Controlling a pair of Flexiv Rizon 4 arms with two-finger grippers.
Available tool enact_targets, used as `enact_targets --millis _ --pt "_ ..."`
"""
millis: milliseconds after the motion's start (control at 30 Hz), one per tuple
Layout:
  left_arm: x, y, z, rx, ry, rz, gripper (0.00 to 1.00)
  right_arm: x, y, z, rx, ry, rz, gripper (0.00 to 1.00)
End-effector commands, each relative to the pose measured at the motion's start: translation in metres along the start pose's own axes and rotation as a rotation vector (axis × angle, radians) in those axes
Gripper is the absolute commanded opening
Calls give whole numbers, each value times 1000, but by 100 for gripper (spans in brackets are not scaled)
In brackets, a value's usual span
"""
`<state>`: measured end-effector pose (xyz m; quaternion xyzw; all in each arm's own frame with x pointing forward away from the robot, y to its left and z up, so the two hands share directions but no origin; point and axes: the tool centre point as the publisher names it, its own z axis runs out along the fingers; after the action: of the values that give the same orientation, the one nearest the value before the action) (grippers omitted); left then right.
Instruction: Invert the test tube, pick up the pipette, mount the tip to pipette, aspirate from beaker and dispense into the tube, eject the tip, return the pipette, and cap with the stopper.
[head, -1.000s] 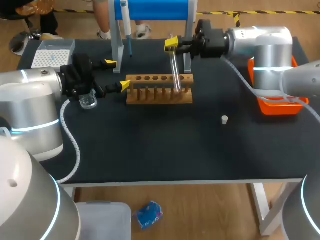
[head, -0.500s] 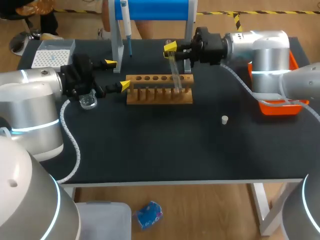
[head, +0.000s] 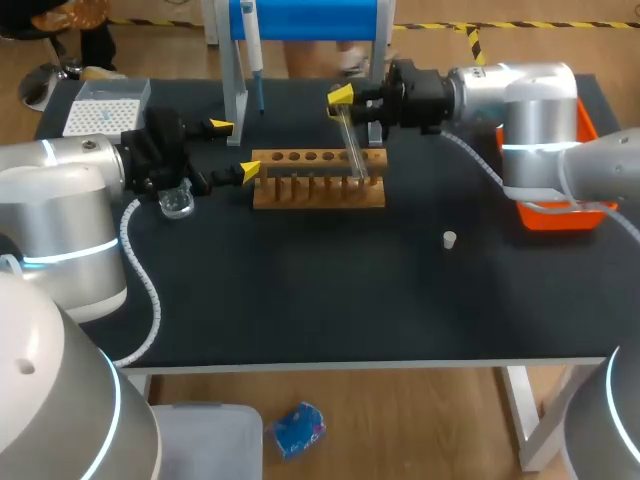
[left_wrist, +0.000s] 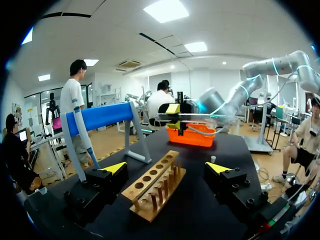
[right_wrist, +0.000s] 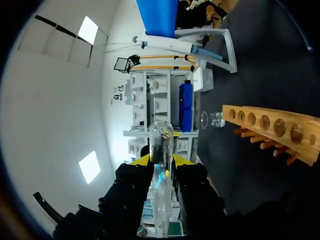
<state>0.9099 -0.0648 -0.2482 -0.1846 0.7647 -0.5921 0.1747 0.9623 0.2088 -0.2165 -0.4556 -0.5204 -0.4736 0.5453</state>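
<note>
We find the rack mid-table toward the far edge, with the pipette stand behind it and the pipette hanging on it. The tip box sits in the far left corner. The beaker is left of the rack, the stopper right of the middle, and the bin at the right edge. Our right gripper holds the test tube over the rack's right end; our left gripper is at its left end.

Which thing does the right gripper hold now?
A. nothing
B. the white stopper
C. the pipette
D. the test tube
D: the right gripper is shut on the test tube; the pipette hangs on its stand, the stopper lies on the table.
</note>
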Motion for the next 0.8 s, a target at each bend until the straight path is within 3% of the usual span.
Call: enact_targets --millis 33,367,400,500,533,567,633,667,800 --pt "2 1 1 3 -7 2 100 0 0 -3 1 -14 6 0" --pt "2 1 1 3 -7 2 100 0 0 -3 -2 -19 4 0" --pt "4 -8 2 82 35 84 100 0 0 -3 -2 -19 4 0" --pt "14 -26 -3 335 -12 367 100 0 0 -3 -2 -19 4 0" --pt "21 -28 -4 431 7 435 100 0 0 -3 -2 -19 4 0" --pt "26 -27 -2 463 31 474 100 0 0 -3 -2 -19 4 0" --pt "31 -20 9 435 101 486 100 0 0 -3 -2 -19 4 0" --pt "31 -15 15 387 123 447 100 0 0 -3 -2 -19 4 0" --pt "31 -15 15 387 123 447 100 0 0 -3 -2 -19 4 0"
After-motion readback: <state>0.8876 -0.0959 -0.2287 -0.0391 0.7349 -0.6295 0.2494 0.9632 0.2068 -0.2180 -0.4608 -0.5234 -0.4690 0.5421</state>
